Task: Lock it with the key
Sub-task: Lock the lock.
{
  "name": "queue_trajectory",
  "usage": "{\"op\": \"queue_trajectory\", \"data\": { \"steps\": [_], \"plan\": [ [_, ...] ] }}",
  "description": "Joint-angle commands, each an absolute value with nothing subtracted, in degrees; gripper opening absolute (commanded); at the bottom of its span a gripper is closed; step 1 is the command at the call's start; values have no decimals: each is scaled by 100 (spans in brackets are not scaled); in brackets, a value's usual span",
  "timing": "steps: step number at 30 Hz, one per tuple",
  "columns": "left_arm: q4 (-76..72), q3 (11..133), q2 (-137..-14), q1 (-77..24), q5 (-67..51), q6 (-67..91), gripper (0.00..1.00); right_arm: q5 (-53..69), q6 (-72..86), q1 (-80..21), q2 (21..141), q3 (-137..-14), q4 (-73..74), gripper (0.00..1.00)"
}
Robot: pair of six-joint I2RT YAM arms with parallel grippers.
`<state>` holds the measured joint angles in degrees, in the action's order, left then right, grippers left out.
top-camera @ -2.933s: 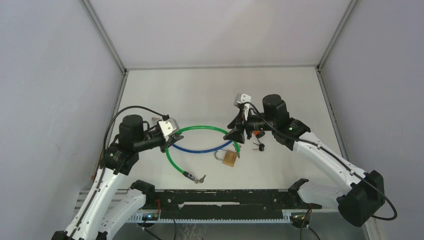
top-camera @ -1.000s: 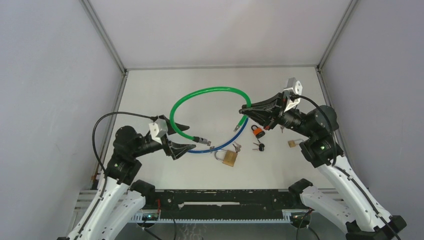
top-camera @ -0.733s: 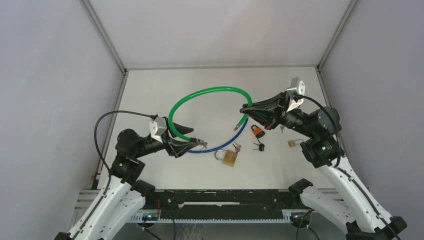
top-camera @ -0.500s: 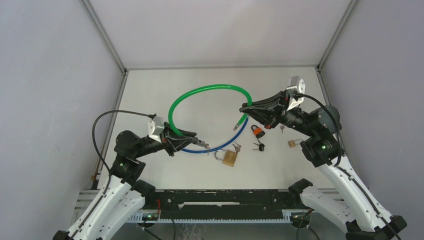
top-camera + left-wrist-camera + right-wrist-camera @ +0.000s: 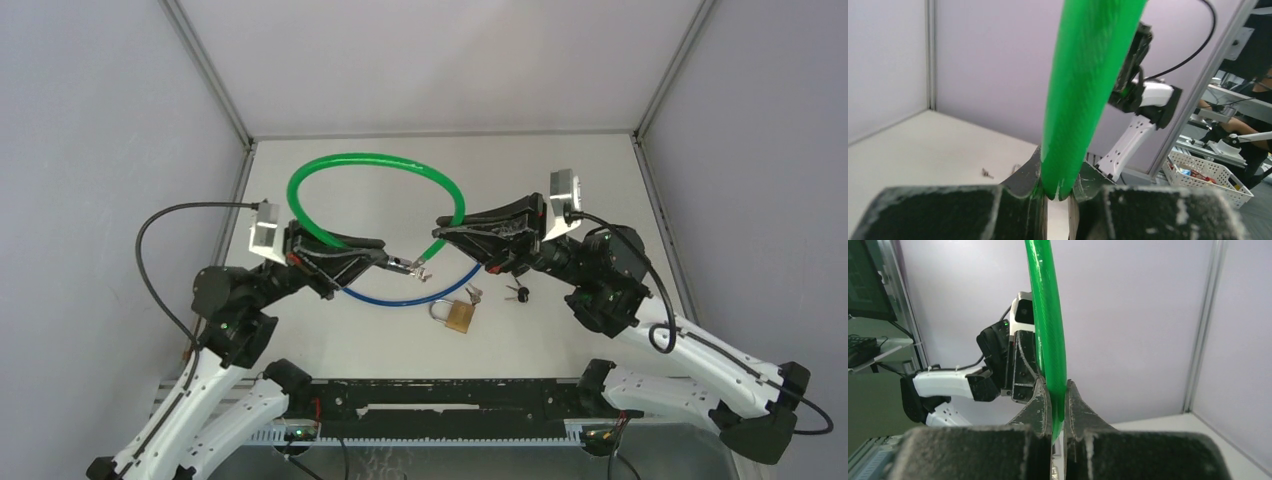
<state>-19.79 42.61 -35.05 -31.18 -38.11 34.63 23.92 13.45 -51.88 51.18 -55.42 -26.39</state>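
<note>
A green cable (image 5: 350,160) arches in a loop above the table, and both grippers hold it. My left gripper (image 5: 380,258) is shut on the green cable (image 5: 1083,100) just behind its metal end (image 5: 410,266). My right gripper (image 5: 441,226) is shut on the green cable (image 5: 1050,340) near its other end. The two cable ends nearly meet in mid-air. A brass padlock (image 5: 458,314) lies on the table below them. Small keys (image 5: 472,294) lie beside it, and a black-headed key (image 5: 518,292) lies to its right.
A blue cable (image 5: 410,299) curves across the table under the grippers, just behind the brass padlock. White enclosure walls and metal posts stand on three sides. The arms' base rail (image 5: 450,400) runs along the near edge.
The left gripper closed on the green cable's free end and lifted it. Both arms rose and shifted left, carrying the loop left. The right arm now covers the spot where the orange padlock lay.
</note>
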Motion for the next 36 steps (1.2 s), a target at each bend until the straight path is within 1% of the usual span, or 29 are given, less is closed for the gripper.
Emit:
{"op": "queue_trajectory", "data": {
  "steps": [1, 5, 8, 13, 22, 36],
  "plan": [
    [-2325, 4525, -3329, -3216, -3827, 3662, 0, 2121, 856, -5609, 5319, -6036, -3574, 0],
    [-2533, 4425, -3260, -3243, -4413, 2791, 0, 2366, 827, -5670, 5483, -6231, -3620, 0],
    [-2570, 4437, -3256, -3230, -4488, 2476, 0, 2498, 697, -5849, 5572, -6321, -3490, 0],
    [-2575, 4488, -3301, -3237, -4490, 2501, 0, 2498, 332, -6126, 5671, -6439, -3149, 0],
    [-2505, 4508, -3313, -3238, -4425, 2566, 0, 2356, 15, -6146, 5682, -6443, -2870, 0],
    [-2587, 4503, -3370, -3234, -4333, 2682, 0, 2206, 23, -6146, 5606, -6449, -2472, 0]
  ]
}}
